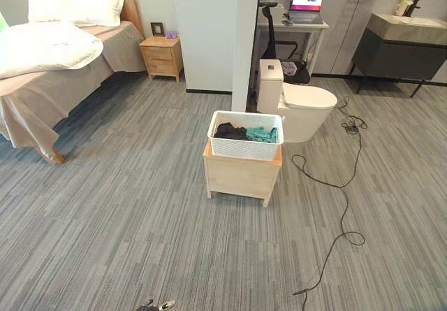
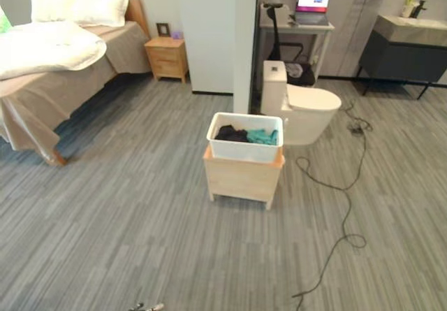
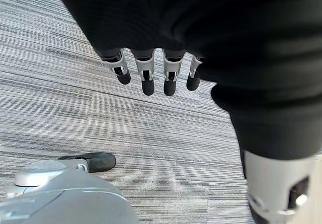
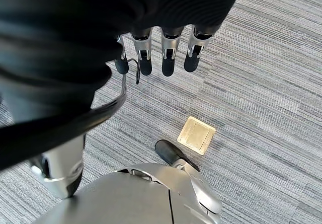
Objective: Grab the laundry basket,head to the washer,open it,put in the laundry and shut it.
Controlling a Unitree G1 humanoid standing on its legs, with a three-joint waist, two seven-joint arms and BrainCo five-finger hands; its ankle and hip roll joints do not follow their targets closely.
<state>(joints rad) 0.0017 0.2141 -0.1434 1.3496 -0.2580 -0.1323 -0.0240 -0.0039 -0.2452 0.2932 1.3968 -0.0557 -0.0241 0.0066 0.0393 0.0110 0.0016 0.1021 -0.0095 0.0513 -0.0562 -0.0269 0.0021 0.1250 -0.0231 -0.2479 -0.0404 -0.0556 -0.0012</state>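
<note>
The white laundry basket [image 1: 246, 145], with dark and teal laundry [image 1: 246, 133] in it, sits on a small wooden stand [image 1: 241, 176] just in front of the toilet [image 1: 299, 106], while the left hand [image 3: 151, 68] and right hand [image 4: 161, 53] hang over bare floor, fingers loosely straight and, as far as I can tell, holding nothing.

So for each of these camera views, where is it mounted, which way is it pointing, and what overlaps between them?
Left eye view: on the head, looking forward and down at the laundry basket on the wooden stand.
Right eye view: beside it, same scene; both share the basket, stand, toilet and bed.
Left wrist view: on the left wrist, facing the carpet past the open left hand.
Right wrist view: likewise, past the open right hand, over a floor plate.
</note>
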